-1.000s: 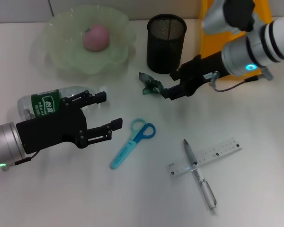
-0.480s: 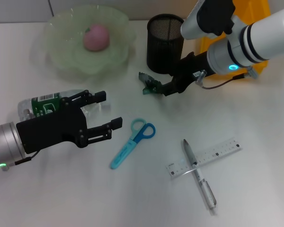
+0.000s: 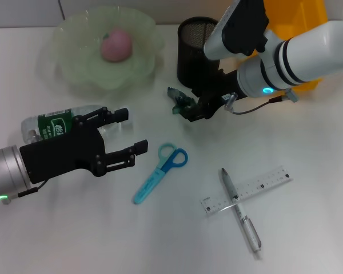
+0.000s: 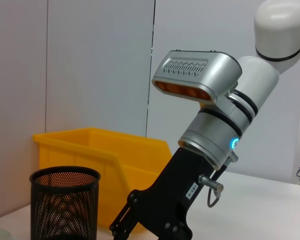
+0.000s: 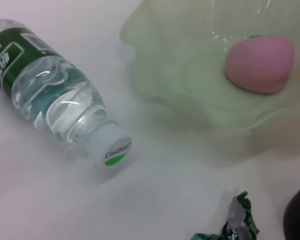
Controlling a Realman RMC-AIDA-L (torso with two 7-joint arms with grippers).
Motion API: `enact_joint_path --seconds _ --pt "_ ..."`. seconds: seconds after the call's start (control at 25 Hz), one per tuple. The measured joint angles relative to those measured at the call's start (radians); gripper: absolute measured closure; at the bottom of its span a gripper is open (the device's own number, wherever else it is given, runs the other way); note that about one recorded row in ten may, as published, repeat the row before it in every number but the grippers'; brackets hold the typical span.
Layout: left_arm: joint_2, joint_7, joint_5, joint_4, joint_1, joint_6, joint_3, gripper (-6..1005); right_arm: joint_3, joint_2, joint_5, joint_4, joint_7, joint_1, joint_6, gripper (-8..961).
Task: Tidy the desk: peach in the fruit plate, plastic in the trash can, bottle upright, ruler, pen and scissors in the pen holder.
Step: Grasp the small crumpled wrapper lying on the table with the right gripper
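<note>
White-capped bottle (image 5: 55, 102) lies at left in the right wrist view; overhead, left hand (image 3: 128, 132) hovers spread.

The bottle (image 5: 55, 95) carries a green label with white Chinese characters, too partial to read; its white cap (image 5: 114, 149) bears small dark script above a green patch, not legible. The ruler (image 3: 248, 189) shows scale marks, numbers unreadable

Pink peach (image 3: 115, 44) in green plate (image 3: 74, 68).
</note>
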Motion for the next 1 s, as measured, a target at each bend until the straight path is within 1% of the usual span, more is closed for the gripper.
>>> enact_joint_path --seconds 0.2,0.68,0.8,1.0 --pt "0.000 0.000 0.000 -0.001 0.000 0.000 0.000 298 -0.050 0.001 0.048 0.007 -0.011 -0.001 0.035 353" --pt "-0.002 0.000 -0.003 -0.001 0.005 0.006 0.004 301 -0.062 0.003 0.064 0.042 -0.023 0.005 0.077 448" --pt "-0.002 0.000 -0.003 -0.001 0.007 0.010 0.003 302 -0.071 0.003 0.094 0.042 -0.036 0.002 0.076 622" --pt "-0.002 0.000 -0.003 -0.001 0.008 0.014 0.000 304 -0.078 0.003 0.110 0.037 -0.042 -0.002 0.066 782"
